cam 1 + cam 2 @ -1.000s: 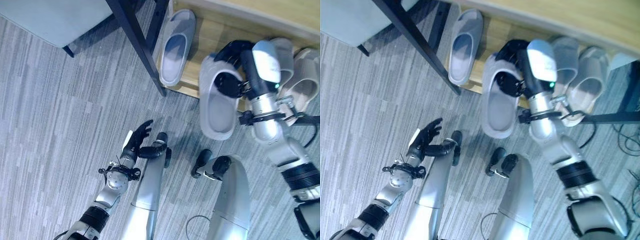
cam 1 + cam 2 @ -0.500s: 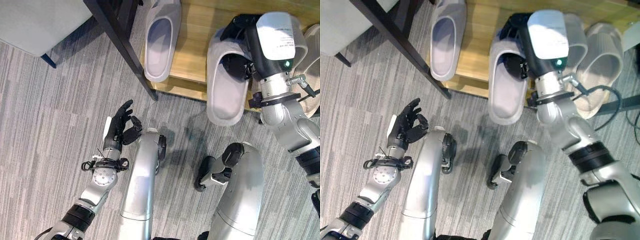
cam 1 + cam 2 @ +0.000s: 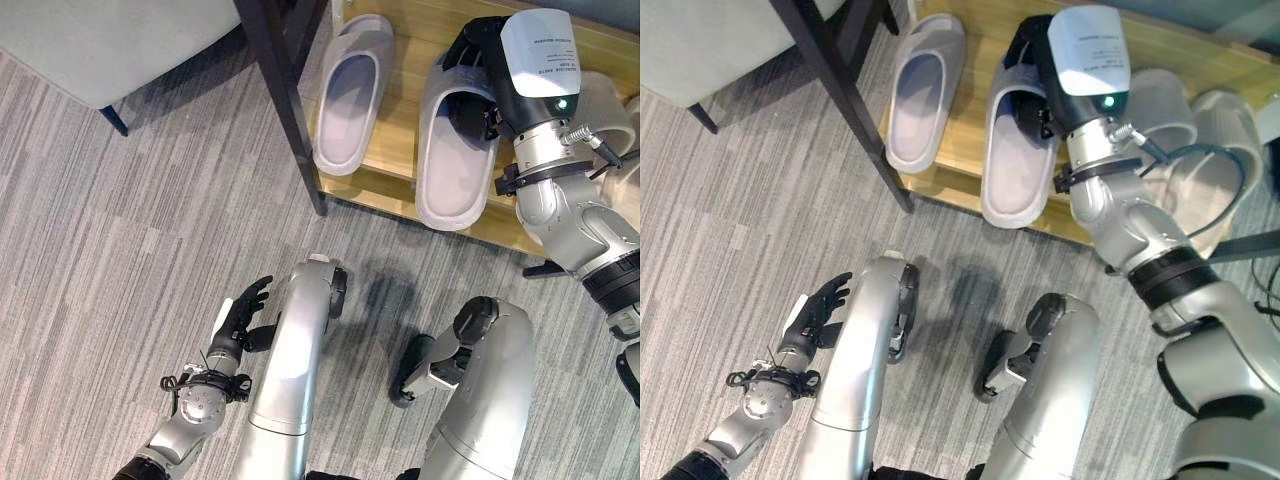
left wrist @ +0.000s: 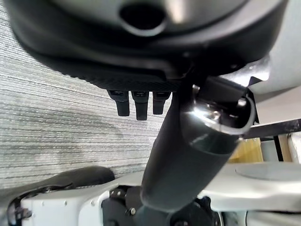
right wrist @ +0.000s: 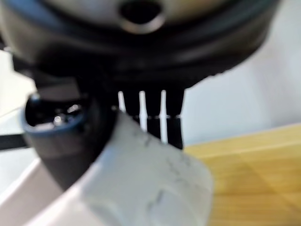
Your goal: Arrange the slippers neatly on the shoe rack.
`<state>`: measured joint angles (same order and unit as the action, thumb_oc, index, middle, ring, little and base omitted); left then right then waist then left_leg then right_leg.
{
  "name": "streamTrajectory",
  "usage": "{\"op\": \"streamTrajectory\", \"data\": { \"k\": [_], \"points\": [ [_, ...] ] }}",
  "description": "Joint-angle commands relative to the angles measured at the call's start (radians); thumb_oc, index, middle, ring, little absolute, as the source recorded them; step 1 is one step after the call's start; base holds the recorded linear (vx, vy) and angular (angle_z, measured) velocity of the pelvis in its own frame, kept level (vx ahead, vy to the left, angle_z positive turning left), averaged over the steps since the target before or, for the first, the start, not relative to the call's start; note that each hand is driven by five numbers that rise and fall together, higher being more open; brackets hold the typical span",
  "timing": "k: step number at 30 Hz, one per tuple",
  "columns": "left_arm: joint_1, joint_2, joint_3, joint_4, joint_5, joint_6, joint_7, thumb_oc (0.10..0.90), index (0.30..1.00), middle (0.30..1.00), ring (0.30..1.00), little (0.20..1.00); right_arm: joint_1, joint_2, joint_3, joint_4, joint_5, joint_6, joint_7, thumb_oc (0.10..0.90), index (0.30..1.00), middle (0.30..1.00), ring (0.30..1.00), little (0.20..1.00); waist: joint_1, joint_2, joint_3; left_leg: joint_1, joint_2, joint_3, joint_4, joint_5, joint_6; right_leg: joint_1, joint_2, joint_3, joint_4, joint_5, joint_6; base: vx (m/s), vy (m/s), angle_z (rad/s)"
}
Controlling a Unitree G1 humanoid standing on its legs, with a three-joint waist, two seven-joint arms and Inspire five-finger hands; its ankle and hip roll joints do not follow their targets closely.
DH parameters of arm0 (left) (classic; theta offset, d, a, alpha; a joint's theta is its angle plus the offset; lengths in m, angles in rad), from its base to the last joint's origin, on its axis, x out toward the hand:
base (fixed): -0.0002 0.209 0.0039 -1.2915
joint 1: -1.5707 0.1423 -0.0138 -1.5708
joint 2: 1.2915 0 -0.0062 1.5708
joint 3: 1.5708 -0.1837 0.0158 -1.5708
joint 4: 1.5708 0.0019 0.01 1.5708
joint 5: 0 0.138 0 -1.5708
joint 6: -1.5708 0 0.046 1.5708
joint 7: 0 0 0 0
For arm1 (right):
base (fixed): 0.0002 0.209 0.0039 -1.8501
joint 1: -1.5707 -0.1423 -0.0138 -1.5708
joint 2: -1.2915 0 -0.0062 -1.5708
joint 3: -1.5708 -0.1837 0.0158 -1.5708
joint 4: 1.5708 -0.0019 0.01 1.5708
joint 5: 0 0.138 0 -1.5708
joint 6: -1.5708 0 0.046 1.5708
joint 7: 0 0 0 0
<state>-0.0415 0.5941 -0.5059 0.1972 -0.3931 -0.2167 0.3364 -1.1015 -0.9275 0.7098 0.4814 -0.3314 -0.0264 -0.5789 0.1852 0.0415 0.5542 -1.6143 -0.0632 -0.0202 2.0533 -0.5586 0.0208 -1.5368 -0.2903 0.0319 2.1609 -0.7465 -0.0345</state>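
Observation:
A pale grey slipper [image 3: 455, 165] lies lengthwise on the wooden shelf [image 3: 396, 150] of the shoe rack, its heel over the front edge. My right hand [image 3: 472, 60] is shut on its toe strap; in the right wrist view the thumb and fingers [image 5: 150, 117] pinch the pale strap [image 5: 146, 188]. A matching slipper [image 3: 350, 95] lies just to its left on the same shelf. Two more pale slippers [image 3: 1162, 100] [image 3: 1225, 130] sit further right, partly behind my right arm. My left hand [image 3: 245, 312] hangs open low over the carpet, holding nothing.
The rack's black post [image 3: 288, 110] slants down at the shelf's left end. A light grey seat [image 3: 110, 40] with a dark leg stands at the upper left. Grey striped carpet [image 3: 120, 260] covers the floor in front of the rack.
My right hand has carried the slipper down and set it further onto the shelf beside the left one. My left hand has dropped lower. The camera has shifted.

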Motion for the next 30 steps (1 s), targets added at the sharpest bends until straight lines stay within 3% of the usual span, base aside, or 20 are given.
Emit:
{"op": "streamTrajectory", "data": {
  "k": [1, 7, 8, 9, 11, 16, 30],
  "points": [
    [0.003, 0.022, -0.035, -0.129, -0.01, -0.089, -0.011, 0.8, 0.9, 0.9, 0.9, 0.9, -0.209, -0.021, -0.013, -0.01, 0.018, -0.003, -0.107, 0.4, 0.3, 0.3, 0.3, 0.3, 0.054, 0.021, -0.034, 0.044, -0.02, -0.032, 0.021, -0.248, -0.016, 0.019, 0.005, -0.003, 0.034, -0.03, -0.083, 0.0, -0.033, 0.17],
    [0.011, 0.042, -0.039, -0.158, -0.023, -0.1, -0.022, 0.8, 0.9, 0.9, 0.9, 0.9, -0.246, -0.033, 0.026, 0.078, 0.025, 0.01, -0.104, 0.4, 0.3, 0.3, 0.3, 0.3, 0.086, 0.034, -0.034, 0.044, -0.045, -0.061, 0.011, -0.242, -0.032, 0.052, -0.023, -0.044, 0.021, -0.02, -0.08, 0.0, -0.057, 0.18],
    [0.011, 0.042, -0.04, -0.158, -0.023, -0.1, -0.022, 0.8, 0.9, 0.9, 0.9, 0.9, -0.247, -0.033, 0.028, 0.079, 0.025, 0.009, -0.104, 0.472, 0.408, 0.408, 0.408, 0.408, 0.086, 0.037, -0.034, 0.044, -0.046, -0.063, 0.012, -0.242, -0.032, 0.054, -0.024, -0.046, 0.021, -0.02, -0.08, -0.01, -0.037, 0.19],
    [0.009, 0.051, -0.042, -0.163, -0.02, -0.102, -0.023, 0.8, 0.9, 0.9, 0.9, 0.9, -0.256, -0.034, 0.034, 0.109, 0.029, 0.012, -0.101, 0.635, 0.653, 0.653, 0.653, 0.653, 0.096, 0.039, -0.034, 0.044, -0.048, -0.065, 0.013, -0.241, -0.037, 0.055, -0.031, -0.052, 0.022, -0.022, -0.081, -0.01, -0.034, 0.11],
    [0.006, 0.062, -0.058, -0.167, -0.018, -0.102, -0.023, 0.8, 0.9, 0.9, 0.9, 0.9, -0.277, -0.015, 0.06, 0.175, 0.037, 0.017, -0.104, 0.8, 0.9, 0.9, 0.9, 0.9, 0.109, 0.05, -0.034, 0.044, -0.057, -0.081, 0.021, -0.244, -0.043, 0.067, -0.036, -0.065, 0.024, -0.016, -0.078, -0.02, -0.013, 0.08],
    [-0.006, 0.073, -0.073, -0.168, -0.027, -0.105, -0.017, 0.8, 0.9, 0.9, 0.9, 0.9, -0.339, 0.012, 0.131, 0.253, 0.044, 0.018, -0.091, 0.8, 0.9, 0.9, 0.9, 0.9, 0.129, 0.075, -0.034, 0.044, -0.06, -0.104, 0.033, -0.249, -0.051, 0.077, -0.039, -0.087, 0.031, -0.017, -0.077, -0.01, 0.005, 0.05],
    [0.022, 0.075, -0.048, -0.164, -0.027, -0.093, -0.013, 0.8, 0.9, 0.9, 0.9, 0.9, -0.35, -0.001, 0.156, 0.12, 0.059, -0.009, -0.067, 0.8, 0.9, 0.9, 0.9, 0.9, 0.095, 0.045, -0.034, 0.044, -0.038, -0.091, 0.047, -0.251, -0.061, 0.044, -0.028, -0.059, 0.06, -0.012, -0.08, 0.0, 0.001, 0.0]
  ]
}}
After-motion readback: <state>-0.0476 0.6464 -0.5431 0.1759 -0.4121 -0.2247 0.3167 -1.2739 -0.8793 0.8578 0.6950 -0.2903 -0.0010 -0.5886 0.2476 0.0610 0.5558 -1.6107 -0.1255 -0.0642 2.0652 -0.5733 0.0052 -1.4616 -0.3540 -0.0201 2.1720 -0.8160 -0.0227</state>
